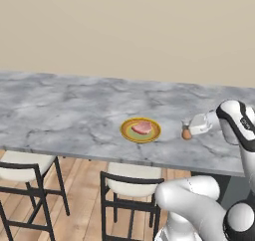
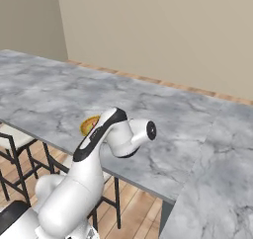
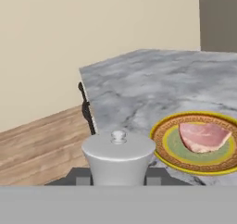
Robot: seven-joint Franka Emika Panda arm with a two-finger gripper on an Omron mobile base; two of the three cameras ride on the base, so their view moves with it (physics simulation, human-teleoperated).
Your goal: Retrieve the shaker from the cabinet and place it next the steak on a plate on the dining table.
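Note:
On the marble dining table [image 1: 74,110] lies the yellow-rimmed plate [image 1: 125,130] with the pinkish steak [image 1: 142,127] on it. Just right of the plate, the small orange-brown shaker [image 1: 187,134] is held just above the tabletop. My gripper [image 1: 186,126] reaches in from the right and is shut on the shaker. In the hand view the shaker's pale top [image 3: 119,156] sits between my two fingertips [image 3: 79,177], which press against its sides. The plate [image 3: 159,144] and steak [image 3: 203,136] lie just beyond it to the right. From the right base my arm hides most of the plate [image 2: 89,125].
Two cushioned chairs [image 1: 25,168] [image 1: 132,182] with black frames are tucked under the table's near edge. A dark chair back [image 3: 85,109] shows past the table's left edge in the hand view. The beige wall runs behind, with wooden floor below.

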